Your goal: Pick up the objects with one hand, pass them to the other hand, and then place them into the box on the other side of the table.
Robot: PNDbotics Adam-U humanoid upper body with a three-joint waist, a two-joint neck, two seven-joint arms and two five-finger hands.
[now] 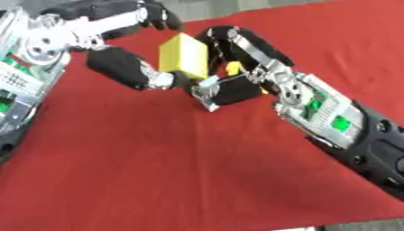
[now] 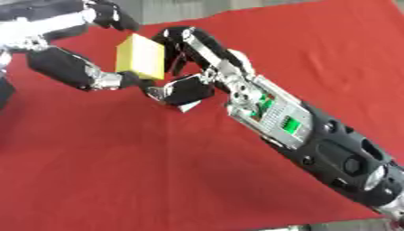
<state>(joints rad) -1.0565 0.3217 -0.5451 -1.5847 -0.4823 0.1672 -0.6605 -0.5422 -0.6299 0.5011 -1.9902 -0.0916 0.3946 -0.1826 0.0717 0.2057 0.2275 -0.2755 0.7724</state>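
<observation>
Block (image 1: 184,56) above tabletop (image 1: 158,171), near far edge, between both hands. Left hand (image 1: 118,54) at block's left, fingers above and below it. Right hand (image 1: 236,67) at block's right, fingers curled against it. Cloth (image 2: 118,171) over tabletop.

Yellow block (image 1: 184,56); red cloth (image 1: 158,171); hands black w/ silver (green patches on right forearm (image 1: 341,122)).

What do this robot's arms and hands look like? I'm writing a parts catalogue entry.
Both arms mix black shells with silver metal. The right hand has black fingers on silver linkages; behind it sits a silver wrist block with green circuit boards showing, then a glossy black forearm with round holes. The left hand has padded black fingers with silver joints, and a round silver joint sits behind it.
</observation>
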